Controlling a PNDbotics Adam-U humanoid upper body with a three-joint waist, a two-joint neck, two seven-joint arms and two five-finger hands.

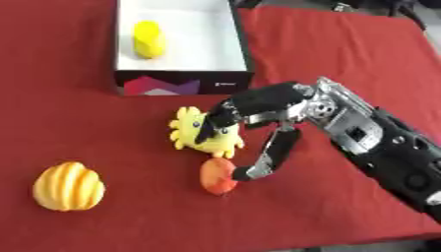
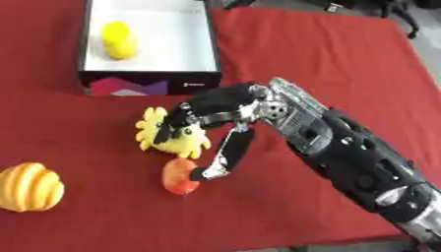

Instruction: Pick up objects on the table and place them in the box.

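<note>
Covering the whole table is a red felt-like cloth (image 1: 344, 54), and up top sits a white cardboard box (image 1: 226, 37) with dark printed sides and a smooth yellow rounded piece (image 1: 148, 39) inside. Next, the black right hand (image 1: 258, 110) reaches in, fingers (image 1: 226, 112) curled over a fuzzy yellow frilly plush toy (image 1: 198, 138), thumb touching a small orange-red fruit (image 1: 217, 176). Sitting well apart at left: a ridged orange-yellow bread roll.

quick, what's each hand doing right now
Right hand: fingers curled onto the yellow frilly plush toy, thumb beside the small orange-red round fruit.
Left hand: not in view.
</note>
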